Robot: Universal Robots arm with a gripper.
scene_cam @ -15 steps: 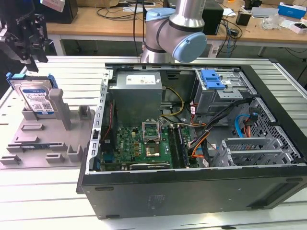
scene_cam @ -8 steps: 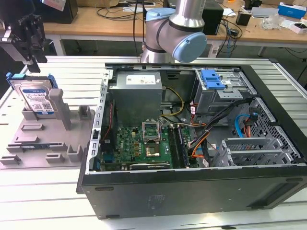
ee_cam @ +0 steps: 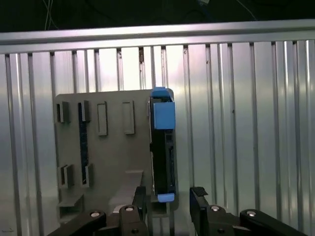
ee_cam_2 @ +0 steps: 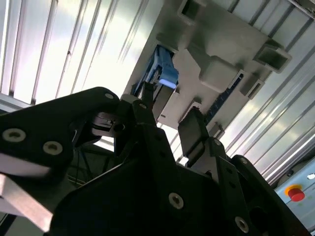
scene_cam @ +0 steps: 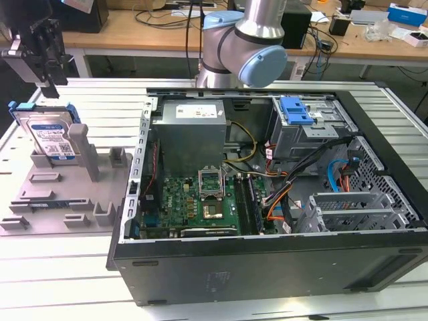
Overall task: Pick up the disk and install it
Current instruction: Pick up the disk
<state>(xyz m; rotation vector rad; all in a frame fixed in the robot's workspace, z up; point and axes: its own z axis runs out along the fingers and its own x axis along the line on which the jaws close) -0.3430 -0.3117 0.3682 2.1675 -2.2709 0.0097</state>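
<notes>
A ribbed metal table [scene_cam: 60,281] with long grooves spreads across the foreground, and bright light glares off its slats in both wrist views. Behind it in the exterior view stand wooden desks [scene_cam: 127,33] on white legs, strewn with black cables [scene_cam: 160,17] and a blue box [scene_cam: 406,13]. The floor beneath them is dark.

The disk [scene_cam: 47,134] is showing silver with a white-and-blue label and blue carrier edges. The holder plate [scene_cam: 50,200] is looking plain grey, the surface [scene_cam: 67,274] ribbed shiny silver, the hand [ee_cam: 169,194] black with silver-grey parts, motherboard [scene_cam: 190,194] green.
</notes>
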